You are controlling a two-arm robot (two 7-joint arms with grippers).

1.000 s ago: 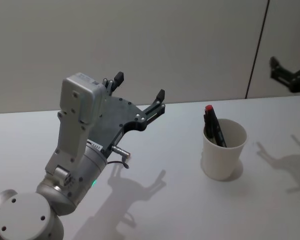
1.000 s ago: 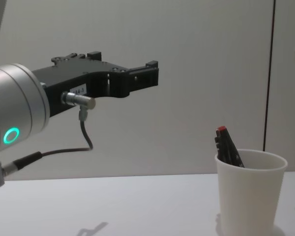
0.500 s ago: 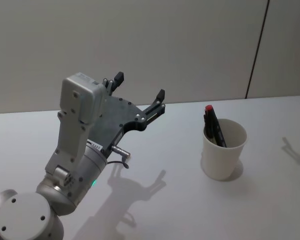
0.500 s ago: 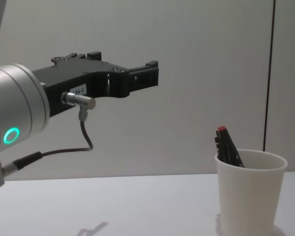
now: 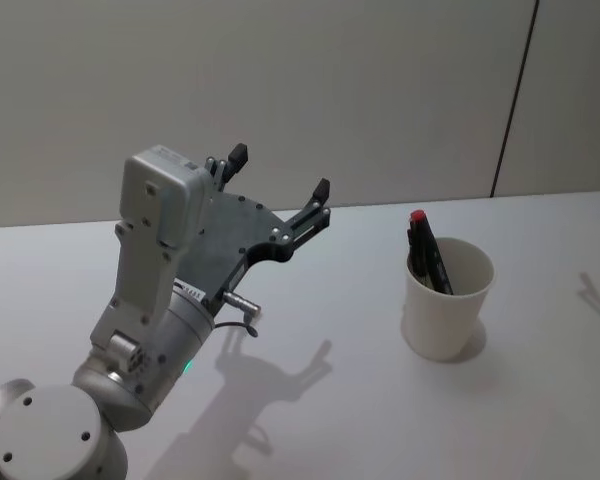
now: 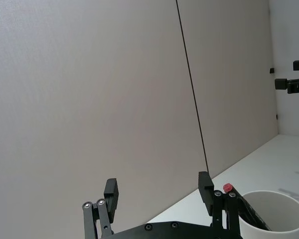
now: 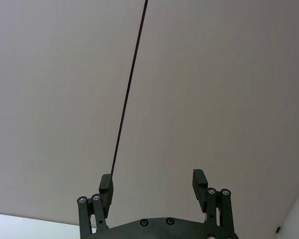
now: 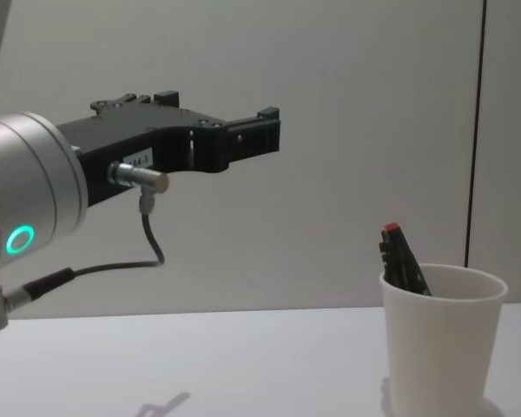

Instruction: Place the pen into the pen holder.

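The pen holder (image 5: 447,300) is a white paper cup standing on the table right of centre; it also shows in the chest view (image 8: 441,343) and the left wrist view (image 6: 275,219). The pen (image 5: 427,256), dark with a red tip, stands inside it, leaning on the rim (image 8: 405,261) (image 6: 228,188). My left gripper (image 5: 280,171) hangs open and holds nothing, raised above the table well to the left of the cup (image 8: 217,106) (image 6: 158,188). My right gripper (image 7: 152,181) is open with nothing between its fingers, facing the wall.
The white table (image 5: 330,420) carries the left arm's shadow to the left of the cup. A grey wall with a dark vertical seam (image 5: 515,100) stands behind.
The right gripper has moved out of the head view at the upper right, and its shadow has slid off toward the table's right edge. The left arm, cup and pen have not moved.
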